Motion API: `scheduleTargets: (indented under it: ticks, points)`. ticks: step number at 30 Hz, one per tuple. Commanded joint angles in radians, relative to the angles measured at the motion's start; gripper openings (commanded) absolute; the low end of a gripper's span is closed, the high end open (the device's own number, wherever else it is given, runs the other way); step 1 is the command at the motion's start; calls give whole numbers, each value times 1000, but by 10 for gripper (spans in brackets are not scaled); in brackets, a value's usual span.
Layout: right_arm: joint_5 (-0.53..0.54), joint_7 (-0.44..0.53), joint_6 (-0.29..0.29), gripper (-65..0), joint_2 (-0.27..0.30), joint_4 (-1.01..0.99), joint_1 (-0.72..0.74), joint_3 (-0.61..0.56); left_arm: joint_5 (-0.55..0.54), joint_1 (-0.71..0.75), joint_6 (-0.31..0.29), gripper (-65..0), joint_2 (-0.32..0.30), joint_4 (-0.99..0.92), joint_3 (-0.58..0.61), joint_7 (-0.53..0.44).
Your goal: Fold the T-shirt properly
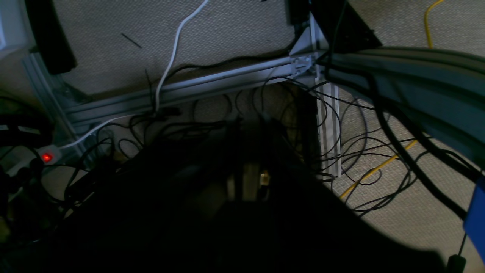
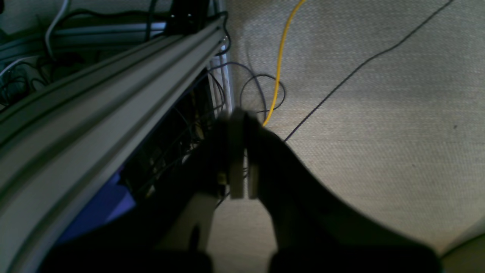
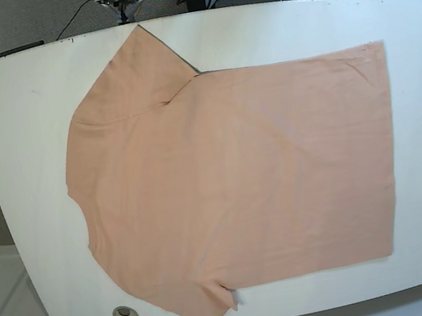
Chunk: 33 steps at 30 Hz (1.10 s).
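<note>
The peach T-shirt [image 3: 231,179] lies spread flat on the white table [image 3: 24,157], with one sleeve toward the far edge and the other at the near edge. Both arms hang behind the table's far edge, away from the shirt. In the right wrist view my right gripper [image 2: 242,151] is shut, its pale pads pressed together with nothing between them, over the carpet. In the left wrist view my left gripper [image 1: 250,182] is a dark shape in shadow, shut and holding nothing I can make out. No wrist view shows the shirt.
Below the wrist cameras are aluminium frame rails [image 1: 227,81], tangled black cables [image 1: 363,151], a yellow cable [image 2: 280,60] and a power strip with a red light [image 1: 47,156]. The table has round holes [image 3: 123,313] near its front corners.
</note>
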Motion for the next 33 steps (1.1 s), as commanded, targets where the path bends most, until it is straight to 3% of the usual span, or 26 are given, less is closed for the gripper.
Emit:
scheduleTargets:
  ticks: [1, 33]
  points:
    - [-1, 2, 7, -650, 1, 3, -5, 0, -4, 5, 4, -650, -2, 0, -1, -11]
    - [5, -3, 8, -647, 4, 20, -9, 3, -8, 5, 7, -650, -1, 10, 4, -16]
